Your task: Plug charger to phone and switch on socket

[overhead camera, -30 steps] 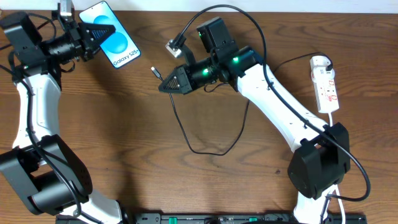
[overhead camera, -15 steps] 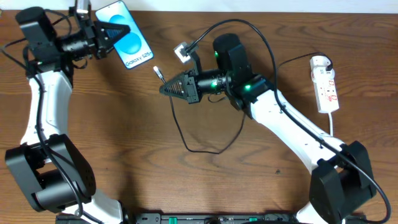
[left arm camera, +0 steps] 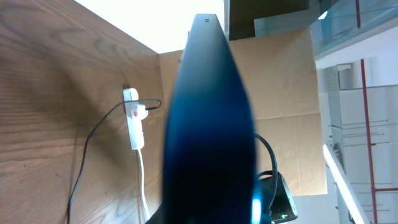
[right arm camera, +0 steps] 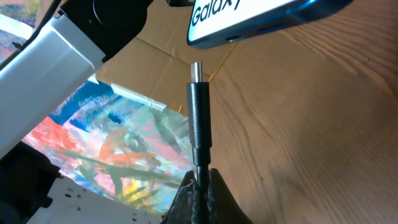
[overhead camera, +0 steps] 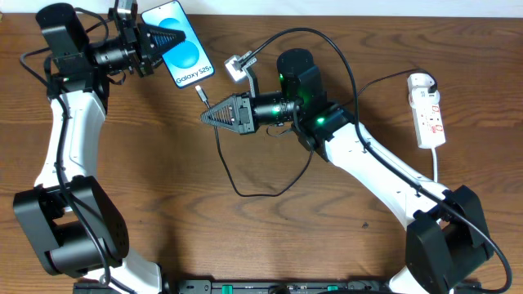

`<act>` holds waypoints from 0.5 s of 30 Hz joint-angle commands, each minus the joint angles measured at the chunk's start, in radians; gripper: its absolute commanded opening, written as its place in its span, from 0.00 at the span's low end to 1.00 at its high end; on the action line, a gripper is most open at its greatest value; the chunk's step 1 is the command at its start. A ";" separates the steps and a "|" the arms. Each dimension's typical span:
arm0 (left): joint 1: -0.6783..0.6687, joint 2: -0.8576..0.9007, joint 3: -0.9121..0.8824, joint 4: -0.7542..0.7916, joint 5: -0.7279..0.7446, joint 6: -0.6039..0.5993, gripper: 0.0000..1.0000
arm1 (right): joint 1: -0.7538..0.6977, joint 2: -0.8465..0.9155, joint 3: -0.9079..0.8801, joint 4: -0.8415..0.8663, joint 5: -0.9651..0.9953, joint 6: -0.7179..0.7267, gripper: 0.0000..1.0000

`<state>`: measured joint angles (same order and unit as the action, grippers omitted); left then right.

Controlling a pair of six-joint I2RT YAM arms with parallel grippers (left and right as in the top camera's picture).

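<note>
My left gripper [overhead camera: 170,38] is shut on the phone [overhead camera: 187,55], which has a blue screen reading "Galaxy S25", and holds it above the table at the far left. In the left wrist view the phone [left arm camera: 208,124] fills the middle as a dark edge-on shape. My right gripper [overhead camera: 206,115] is shut on the charger cable; its small black plug [overhead camera: 202,93] points up at the phone's lower end. In the right wrist view the plug [right arm camera: 198,118] stands just below the phone's edge [right arm camera: 261,18], a small gap between them. The white socket strip [overhead camera: 428,112] lies at the far right.
The black charger cable [overhead camera: 261,193] loops on the table between the arms and passes under the right arm to the socket strip. A small grey camera is mounted near the right wrist. The socket's white cord [overhead camera: 437,163] runs down along the right edge. Cardboard stands beyond the table.
The left gripper has carried the phone rightward. The right gripper has shifted slightly left, bringing the plug tip close under the phone's lower edge.
</note>
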<state>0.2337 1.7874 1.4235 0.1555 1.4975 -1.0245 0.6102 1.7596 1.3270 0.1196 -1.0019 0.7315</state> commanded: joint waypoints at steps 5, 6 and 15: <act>0.002 -0.021 -0.001 0.012 0.040 -0.021 0.07 | -0.011 0.001 -0.019 0.050 0.004 0.069 0.01; 0.002 -0.021 -0.001 0.012 0.040 -0.021 0.07 | -0.013 0.004 -0.023 0.070 0.000 0.087 0.01; 0.002 -0.021 -0.001 0.043 0.050 -0.021 0.07 | -0.017 0.042 -0.104 0.312 -0.023 0.253 0.01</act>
<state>0.2337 1.7874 1.4235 0.1818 1.5047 -1.0447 0.5987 1.7683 1.2549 0.4084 -1.0058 0.9043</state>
